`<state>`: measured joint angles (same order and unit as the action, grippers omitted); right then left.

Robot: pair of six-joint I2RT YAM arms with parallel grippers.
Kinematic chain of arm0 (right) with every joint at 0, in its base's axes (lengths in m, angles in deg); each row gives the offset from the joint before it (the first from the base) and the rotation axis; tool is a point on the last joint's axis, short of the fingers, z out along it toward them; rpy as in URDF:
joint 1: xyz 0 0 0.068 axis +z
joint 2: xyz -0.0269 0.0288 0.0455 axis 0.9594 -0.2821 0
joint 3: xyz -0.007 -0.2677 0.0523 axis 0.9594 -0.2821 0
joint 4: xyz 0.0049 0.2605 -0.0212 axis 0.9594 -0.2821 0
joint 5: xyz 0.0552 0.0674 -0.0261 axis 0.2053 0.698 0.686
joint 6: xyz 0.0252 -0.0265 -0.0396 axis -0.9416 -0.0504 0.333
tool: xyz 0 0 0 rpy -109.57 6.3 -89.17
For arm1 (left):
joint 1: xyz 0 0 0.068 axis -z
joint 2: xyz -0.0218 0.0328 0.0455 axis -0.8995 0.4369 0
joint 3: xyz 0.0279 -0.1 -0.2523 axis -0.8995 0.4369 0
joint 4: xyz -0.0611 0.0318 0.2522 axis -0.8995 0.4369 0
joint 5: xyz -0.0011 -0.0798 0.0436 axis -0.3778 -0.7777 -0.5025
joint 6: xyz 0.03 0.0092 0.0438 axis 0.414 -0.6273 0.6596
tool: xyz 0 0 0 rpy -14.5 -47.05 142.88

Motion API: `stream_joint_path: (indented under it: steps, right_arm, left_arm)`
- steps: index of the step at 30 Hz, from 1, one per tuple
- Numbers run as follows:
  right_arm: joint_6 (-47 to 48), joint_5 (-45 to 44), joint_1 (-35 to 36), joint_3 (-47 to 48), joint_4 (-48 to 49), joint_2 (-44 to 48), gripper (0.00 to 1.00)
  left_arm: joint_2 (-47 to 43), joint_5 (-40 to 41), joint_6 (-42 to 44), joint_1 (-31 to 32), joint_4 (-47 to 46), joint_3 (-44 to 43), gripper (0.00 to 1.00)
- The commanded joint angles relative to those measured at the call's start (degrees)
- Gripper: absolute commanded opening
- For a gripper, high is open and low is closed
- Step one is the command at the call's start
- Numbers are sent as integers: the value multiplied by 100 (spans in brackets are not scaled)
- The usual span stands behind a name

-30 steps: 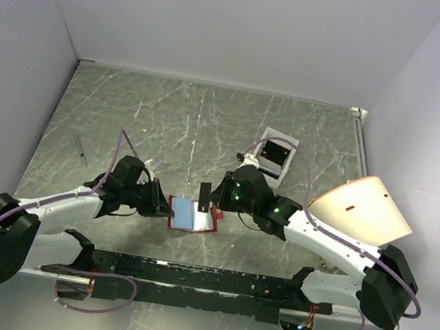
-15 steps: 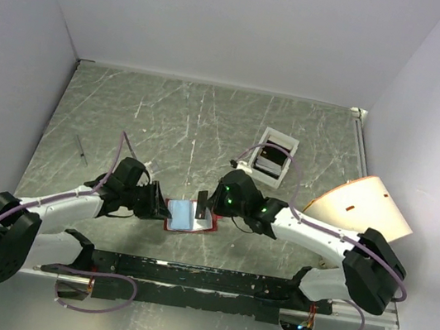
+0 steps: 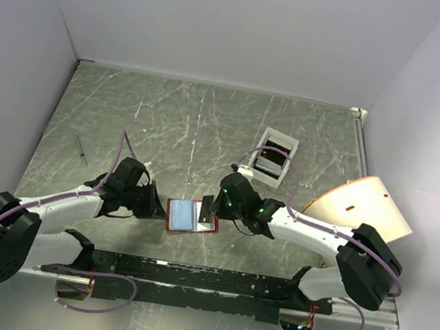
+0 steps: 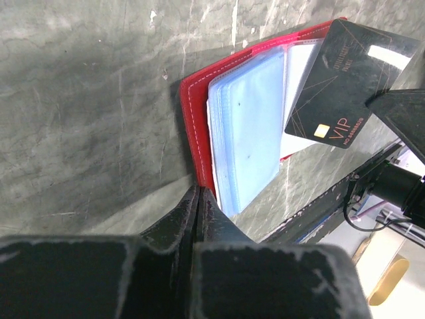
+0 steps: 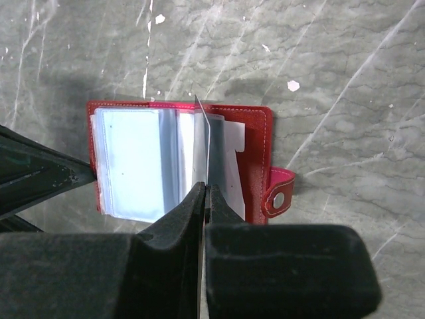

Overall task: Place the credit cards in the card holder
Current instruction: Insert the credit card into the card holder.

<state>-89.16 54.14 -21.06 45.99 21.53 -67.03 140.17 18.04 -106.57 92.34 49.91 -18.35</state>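
The red wallet (image 3: pixel 191 216) lies open on the table (image 3: pixel 169 115) between the two arms; from above it is only a red frame round a pale blue patch. The left wrist view adds the stack of pale blue sleeves (image 4: pixel 247 126) inside it; the right wrist view alone shows the snap tab (image 5: pixel 279 197) with its metal stud at the wallet's right edge.

The left claw (image 4: pixel 199 193) is closed, its tips meeting at the wallet's red border; whether they pinch the cover I cannot tell. The right claw (image 5: pixel 204 189) is clamped on a dark card (image 5: pixel 202 139), seen edge-on there as a thin line standing over the sleeves. The left wrist view shows the card's face (image 4: pixel 345 93): black with fine gold lines, a gold chip and "VIP" in gold; the small print beside it is too fine to read.

A white box (image 3: pixel 274 154) stands well apart behind the right arm, with something dark and flat in it.
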Motion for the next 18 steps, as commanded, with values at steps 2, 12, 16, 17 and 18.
stream_joint_path:
  steps: [2,12,16,17,18]
  right_arm:
    - [21,7,-10,-148,153,37,0]
    - [-484,322,-15,-456,898,442,0]
    - [-463,413,-17,-398,979,303,0]
    - [-456,436,-18,-388,996,275,0]
    - [-449,428,-21,-377,1022,256,0]
  left_arm:
    - [-5,3,65,-30,-171,-70,7]
    - [210,17,76,-34,-317,19,7]
    - [247,47,89,-30,-335,23,7]
    - [262,51,93,-30,-348,20,7]
    - [286,56,89,-30,-358,27,7]
